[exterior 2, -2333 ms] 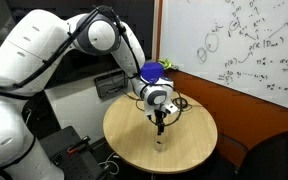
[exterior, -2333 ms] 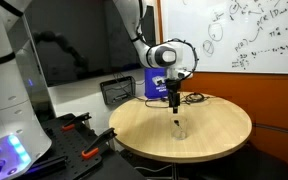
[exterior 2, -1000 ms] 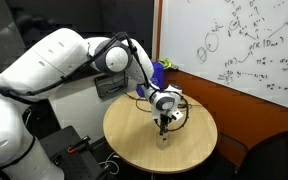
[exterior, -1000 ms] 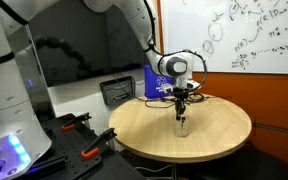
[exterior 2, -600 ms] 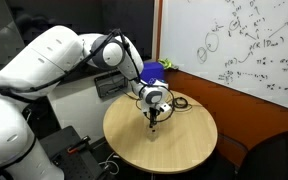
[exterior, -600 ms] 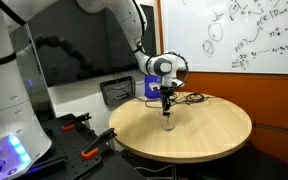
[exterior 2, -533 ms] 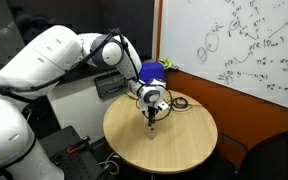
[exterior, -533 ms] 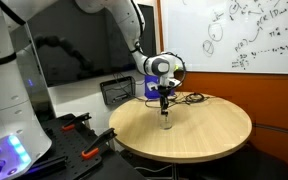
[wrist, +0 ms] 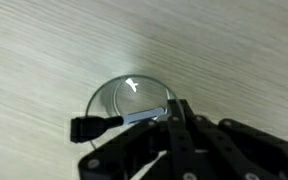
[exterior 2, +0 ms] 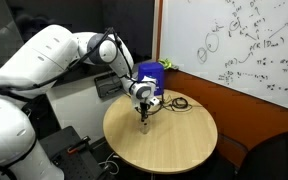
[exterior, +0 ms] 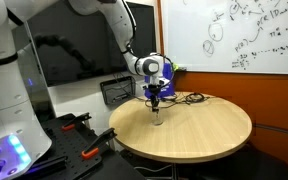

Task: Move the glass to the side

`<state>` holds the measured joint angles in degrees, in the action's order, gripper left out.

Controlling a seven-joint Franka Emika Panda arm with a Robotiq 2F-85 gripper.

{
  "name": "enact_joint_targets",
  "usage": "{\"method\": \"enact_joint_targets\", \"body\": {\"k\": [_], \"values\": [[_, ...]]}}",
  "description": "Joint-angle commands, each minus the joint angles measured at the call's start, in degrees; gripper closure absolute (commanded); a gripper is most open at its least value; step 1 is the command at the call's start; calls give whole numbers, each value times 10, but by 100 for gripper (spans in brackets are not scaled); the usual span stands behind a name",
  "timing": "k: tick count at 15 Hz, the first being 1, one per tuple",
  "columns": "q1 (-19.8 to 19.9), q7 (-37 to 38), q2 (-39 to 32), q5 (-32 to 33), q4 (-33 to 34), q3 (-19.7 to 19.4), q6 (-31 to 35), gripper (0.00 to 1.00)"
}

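Wrist view: small clear drinking glass (wrist: 124, 95) seen from straight above, round rim open to the camera. It lies directly beneath the black Robotiq gripper (wrist: 132, 118), not off to any side. Its long axis is upright, in line with the downward-pointing fingers.

Jaws: drawn in on the glass near its top. One dark fingertip (wrist: 85, 127) is seen at the rim on one side, the other finger just across the glass wall at the same spot. A pinch on the glass is judged. How much of the wall is covered cannot be told.

In both exterior views the glass (exterior: 157, 117) hangs under the gripper (exterior: 155, 104) over the round light wooden table (exterior: 209, 130). It is inward of the table's edge on the robot's side, short of the centre. Whether the base touches the tabletop cannot be told.

Farther off, near the far edge: a coiled black cable (exterior: 192, 98) well apart from the glass, and a blue box (exterior 2: 151, 72) behind the gripper.
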<state>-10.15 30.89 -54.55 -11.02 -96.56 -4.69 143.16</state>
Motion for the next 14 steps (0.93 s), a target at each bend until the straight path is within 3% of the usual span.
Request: {"method": "enact_joint_targets", "body": {"k": [1, 2, 3, 4, 9, 14], "values": [[0, -3, 12, 0, -5, 2, -22, 99], [-2, 1, 11, 0, -5, 1, -22, 97], [-2, 0, 12, 1, -5, 0, -24, 70], [-2, -2, 13, 1, -6, 1, -27, 69], [-4, -3, 34, 5, -28, -3, -20, 32], [22, -51, 125, 4, -100, 12, -71, 0]]}}
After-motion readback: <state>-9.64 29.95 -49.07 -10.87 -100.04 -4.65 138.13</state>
